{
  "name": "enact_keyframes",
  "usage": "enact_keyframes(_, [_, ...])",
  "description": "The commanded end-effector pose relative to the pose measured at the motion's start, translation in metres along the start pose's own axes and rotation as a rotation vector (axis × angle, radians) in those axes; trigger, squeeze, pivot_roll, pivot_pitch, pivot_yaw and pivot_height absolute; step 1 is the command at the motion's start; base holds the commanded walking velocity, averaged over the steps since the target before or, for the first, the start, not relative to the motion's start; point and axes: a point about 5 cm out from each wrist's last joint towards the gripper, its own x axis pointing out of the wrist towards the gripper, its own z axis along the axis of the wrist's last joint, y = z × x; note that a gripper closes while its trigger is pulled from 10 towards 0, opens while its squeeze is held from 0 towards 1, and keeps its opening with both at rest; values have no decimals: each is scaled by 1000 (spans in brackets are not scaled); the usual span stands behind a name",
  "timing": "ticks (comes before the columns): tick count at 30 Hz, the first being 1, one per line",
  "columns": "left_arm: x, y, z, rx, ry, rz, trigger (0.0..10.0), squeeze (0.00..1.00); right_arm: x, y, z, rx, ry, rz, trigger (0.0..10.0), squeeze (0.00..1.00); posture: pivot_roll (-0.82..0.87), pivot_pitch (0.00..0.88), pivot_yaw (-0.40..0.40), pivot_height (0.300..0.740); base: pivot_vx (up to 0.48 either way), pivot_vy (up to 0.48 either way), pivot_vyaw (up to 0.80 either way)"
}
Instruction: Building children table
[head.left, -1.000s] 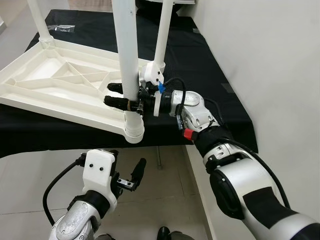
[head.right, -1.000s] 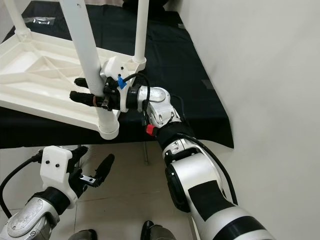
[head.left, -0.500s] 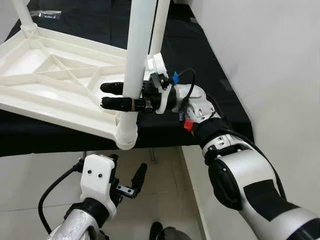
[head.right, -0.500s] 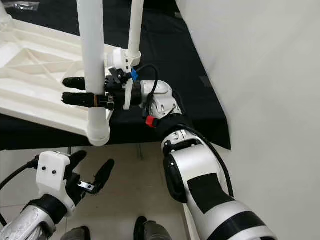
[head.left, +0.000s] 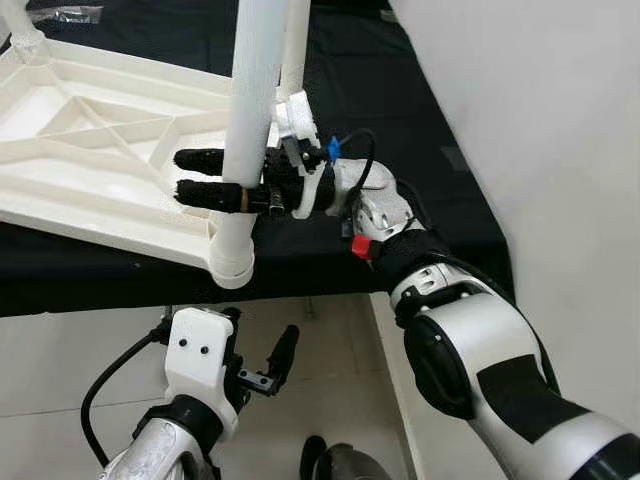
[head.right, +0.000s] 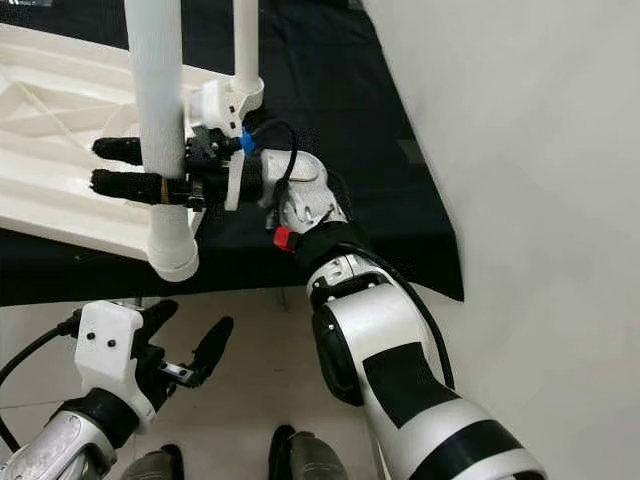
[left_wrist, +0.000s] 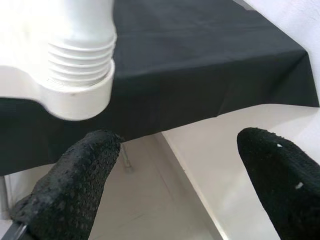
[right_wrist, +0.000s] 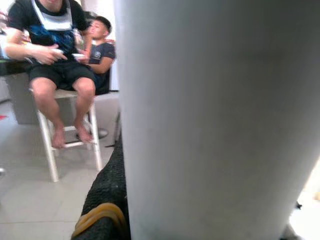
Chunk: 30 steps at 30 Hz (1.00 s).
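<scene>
A white plastic children's table (head.left: 90, 170) lies upside down on a black-covered table (head.left: 400, 100). A white leg (head.left: 255, 90) stands in the near corner socket (head.left: 232, 262). My right gripper (head.left: 188, 176) is shut on this leg just above the socket, one finger (head.left: 205, 193) on each side. In the right wrist view the leg (right_wrist: 215, 120) is pressed against a black finger (right_wrist: 107, 195). My left gripper (head.right: 185, 335) hangs open below the table edge over the floor. In the left wrist view the threaded socket (left_wrist: 77, 75) sits above its fingers (left_wrist: 75, 180).
Two more legs stand in the frame, one (head.left: 295, 50) just behind the held leg, one (head.left: 20, 30) at the far left corner. A small plastic bag (head.left: 65, 12) lies at the back. A white wall (head.left: 540, 120) runs along the right. People (right_wrist: 55, 55) sit in the background.
The head view has shifted a little. My right gripper stays shut on the leg, and its wrist seems slightly turned. The left gripper remains low and open.
</scene>
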Motion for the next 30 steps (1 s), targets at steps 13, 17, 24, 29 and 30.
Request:
enact_keyframes(13, [3, -2, 1, 15, 0, -14, 10000, 0, -15, 6, -59, 121, 379, -217, 10000, 0, 195, 262, -171, 740, 0, 0, 0])
enact_keyframes(17, [5, -1, 3, 22, -5, -12, 10000, 0, -11, 2, -63, 154, 407, -324, 10000, 0, 197, 260, -175, 740, 0, 0, 0])
enact_keyframes(24, [7, 1, 3, 23, -8, -7, 10000, 0, -15, -4, -67, 184, 413, -489, 10000, 0, 192, 260, -177, 740, 0, 0, 0])
enact_keyframes(29, [9, 3, 3, 31, -10, -5, 10000, 0, -27, -6, -73, 206, 415, -607, 10000, 0, 190, 260, -177, 740, 0, 0, 0])
enact_keyframes(30, [9, 3, 3, 31, -10, -4, 10000, 0, -28, -6, -74, 210, 414, -614, 10000, 0, 190, 260, -177, 740, 0, 0, 0])
